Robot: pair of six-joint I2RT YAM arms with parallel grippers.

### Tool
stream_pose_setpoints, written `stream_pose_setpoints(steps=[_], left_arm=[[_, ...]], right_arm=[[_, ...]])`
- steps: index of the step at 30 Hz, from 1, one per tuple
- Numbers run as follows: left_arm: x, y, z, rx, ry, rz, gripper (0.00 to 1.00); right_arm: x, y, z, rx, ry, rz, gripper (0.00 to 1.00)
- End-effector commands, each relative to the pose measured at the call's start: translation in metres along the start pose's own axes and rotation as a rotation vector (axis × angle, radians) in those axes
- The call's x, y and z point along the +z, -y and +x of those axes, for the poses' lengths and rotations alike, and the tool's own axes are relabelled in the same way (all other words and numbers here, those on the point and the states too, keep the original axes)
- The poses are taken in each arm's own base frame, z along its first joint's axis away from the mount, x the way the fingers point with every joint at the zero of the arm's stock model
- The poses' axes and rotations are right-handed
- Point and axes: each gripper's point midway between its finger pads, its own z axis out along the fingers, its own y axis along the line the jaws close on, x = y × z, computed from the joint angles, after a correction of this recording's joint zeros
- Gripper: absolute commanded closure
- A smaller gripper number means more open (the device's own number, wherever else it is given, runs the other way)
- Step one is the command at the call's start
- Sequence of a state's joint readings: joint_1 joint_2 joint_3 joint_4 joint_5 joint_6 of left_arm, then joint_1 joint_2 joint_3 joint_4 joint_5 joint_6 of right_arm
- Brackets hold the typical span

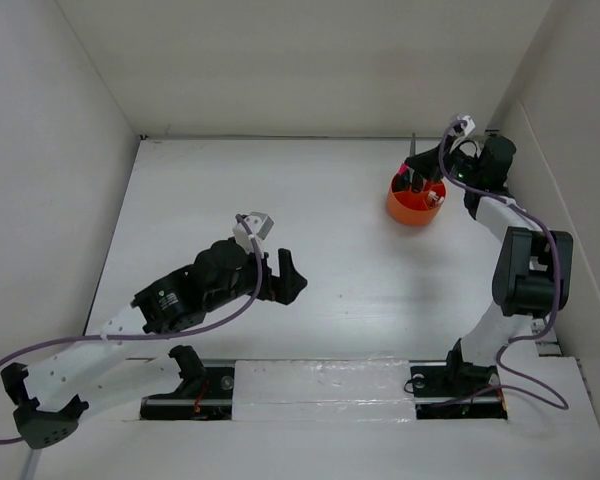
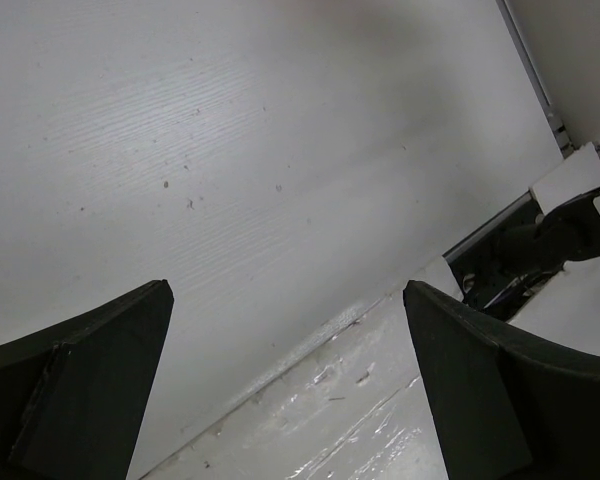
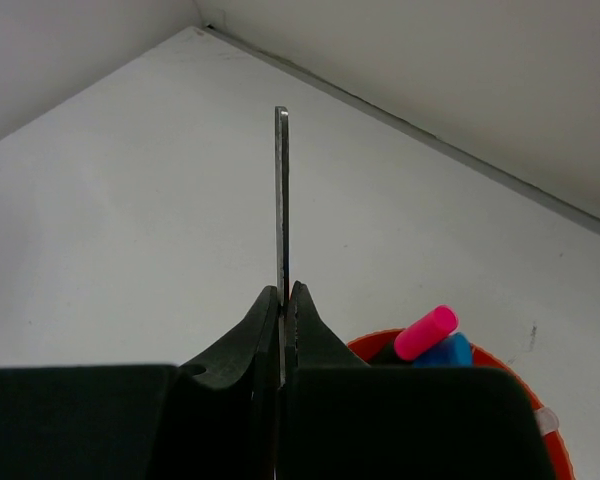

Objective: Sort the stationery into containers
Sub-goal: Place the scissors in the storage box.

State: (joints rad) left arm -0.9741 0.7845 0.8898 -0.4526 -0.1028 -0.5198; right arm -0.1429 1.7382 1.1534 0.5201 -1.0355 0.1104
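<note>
Clamps the scissors (image 3: 281, 200) by the blade in the closed right gripper (image 3: 283, 298) over the orange pot (image 3: 558, 450). Holds the left gripper (image 2: 287, 290) spread wide, empty, above the table (image 2: 230, 150).

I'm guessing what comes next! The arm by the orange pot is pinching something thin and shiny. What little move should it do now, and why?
Probably lower it a bit, into the orange pot. The right gripper is shut on the scissors blade, just above the pot, where a pink-capped marker already sits. The handles are hidden, so I'm not sure.
</note>
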Motion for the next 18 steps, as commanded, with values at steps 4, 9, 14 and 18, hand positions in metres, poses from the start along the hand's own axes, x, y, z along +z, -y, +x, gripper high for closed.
stream_pose_setpoints(steps=[4,9,14,18], left_arm=[[0.003,0.009,0.001,0.025,-0.005,0.055,0.0],[-0.005,0.011,-0.004,0.021,0.021,0.072,0.0],[-0.007,0.013,-0.004,0.029,0.025,0.085,0.0],[-0.017,0.021,-0.011,0.035,0.056,0.138,0.0]], right_arm=[[0.003,0.014,-0.007,-0.08,0.003,-0.005,1.0],[0.005,0.018,0.0,-0.062,-0.007,-0.004,1.0],[0.005,0.028,0.012,-0.042,-0.028,0.031,1.0],[0.004,0.028,0.022,-0.027,-0.044,0.042,1.0]])
